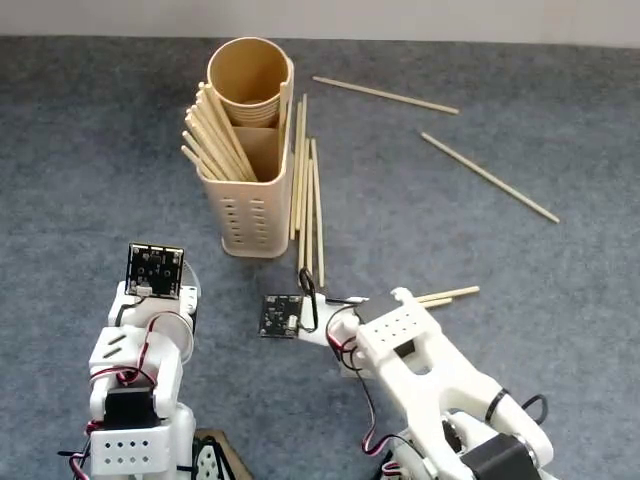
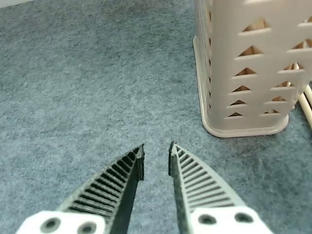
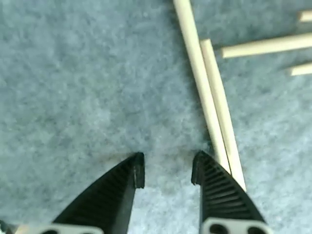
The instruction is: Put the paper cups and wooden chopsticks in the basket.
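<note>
A grey, felt-like mat (image 1: pixel 100 150) covers the whole table, and a pale strip of wall (image 1: pixel 400 18) runs along its far edge.

The white right arm (image 1: pixel 440 380) reaches in from the near right, and the white left arm (image 1: pixel 140 380) stands at the near left. A tall beige plastic basket (image 1: pixel 248 215) with slotted walls stands upright at the centre, towards the far side.

The left gripper (image 2: pixel 156 156) hangs over bare mat, near and to the left of the basket, with its black ribbed fingers a narrow gap apart and nothing between them. The right gripper (image 3: pixel 167 168) is low over the mat with its fingers spread wider and nothing between them. A pair of pale wooden chopsticks (image 3: pixel 209 97) lies against the outer side of one of its fingers.

A stack of brown paper cups (image 1: pixel 248 75) fills the basket's far compartment. A bundle of wooden chopsticks (image 1: pixel 215 145) leans leftwards out of its near compartment.

Several more chopsticks (image 1: pixel 308 200) lie side by side on the mat just right of the basket. Two loose sticks (image 1: pixel 488 177) lie well apart at the far right. Two short ends (image 1: pixel 450 294) show beside the right arm.
</note>
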{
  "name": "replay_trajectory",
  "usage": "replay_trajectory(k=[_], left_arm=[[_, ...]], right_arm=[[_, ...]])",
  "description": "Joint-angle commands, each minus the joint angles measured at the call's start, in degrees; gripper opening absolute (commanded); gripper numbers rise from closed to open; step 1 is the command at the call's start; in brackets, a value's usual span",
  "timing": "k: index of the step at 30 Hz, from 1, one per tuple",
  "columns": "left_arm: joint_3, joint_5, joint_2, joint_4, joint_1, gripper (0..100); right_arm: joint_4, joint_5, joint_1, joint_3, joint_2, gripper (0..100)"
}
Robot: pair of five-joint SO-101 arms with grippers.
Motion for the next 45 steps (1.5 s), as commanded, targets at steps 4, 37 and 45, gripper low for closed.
replay_trajectory(k=[4, 37, 45], left_arm=[[-0.4, -0.9, -0.2, -0.6, 0.7, 11], [-0.5, -0.9, -0.2, -0.6, 0.7, 11], [-0.4, -0.9, -0.2, -0.8, 0.7, 11]], right_arm=[[0.7, 0.0, -0.3, -6.2, -2.0, 16.5], [-7.2, -7.7, 5.4, -14.1, 12.0, 0.6], [10.9, -15.1, 3.8, -36.0, -13.8, 0.6]])
